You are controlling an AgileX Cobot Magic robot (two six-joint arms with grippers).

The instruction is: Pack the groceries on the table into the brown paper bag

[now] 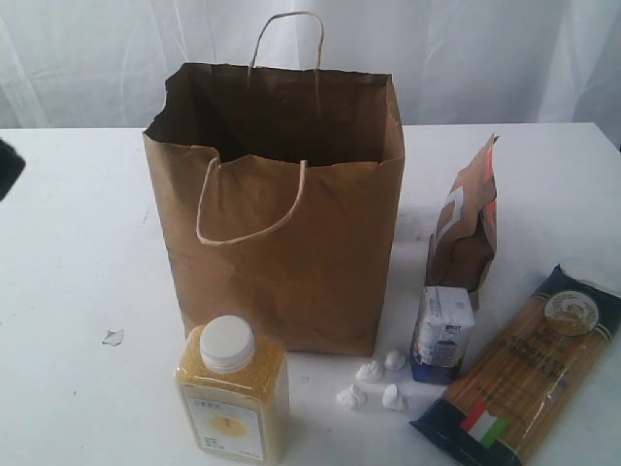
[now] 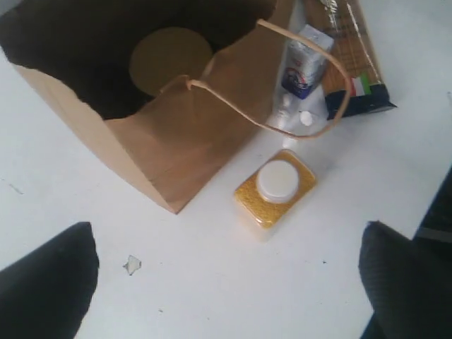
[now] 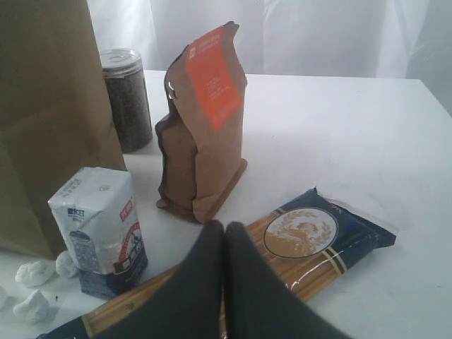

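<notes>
Noting left gripper wide, right gripper closed empty, we risk snagging the bag handle drooping beside the yellow-grain bottle.

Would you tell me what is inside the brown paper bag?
Inside the brown paper bag, one round gold lid shows. Whatever lies beneath it, and the shadowed interior around it, cannot be made out.

Exterior frontal; left wrist overhead; right low; bag shared.
</notes>
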